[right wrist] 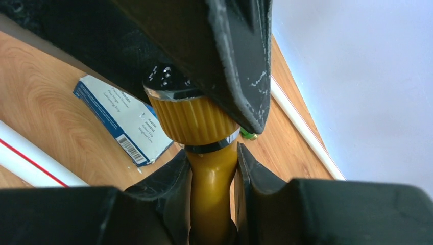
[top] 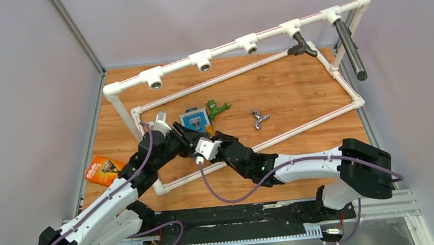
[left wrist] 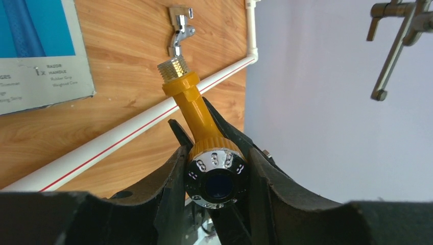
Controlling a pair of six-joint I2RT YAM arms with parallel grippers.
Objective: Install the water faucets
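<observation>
The yellow-orange faucet [left wrist: 196, 109] is held off the table by both grippers. My left gripper [left wrist: 217, 166] is shut on its chrome-capped knob end, with the brass-coloured threaded end pointing away. My right gripper [right wrist: 213, 159] is shut on the faucet's yellow neck [right wrist: 212, 189], just below the ribbed knob. In the top view the two grippers meet, left [top: 184, 138] and right [top: 199, 140], and hide most of the faucet. The green faucet [top: 218, 108] and the chrome faucet [top: 258, 118] lie on the wooden table inside the pipe frame. The chrome one also shows in the left wrist view [left wrist: 178, 28].
A white pipe frame [top: 228, 48] with open sockets [top: 204, 62] spans the back. A long dark bar [top: 350, 51] and a black fitting [top: 302, 45] hang from its right end. A blue-grey razor pack [top: 193, 120] lies beside the grippers. An orange pack [top: 103, 170] lies at the left.
</observation>
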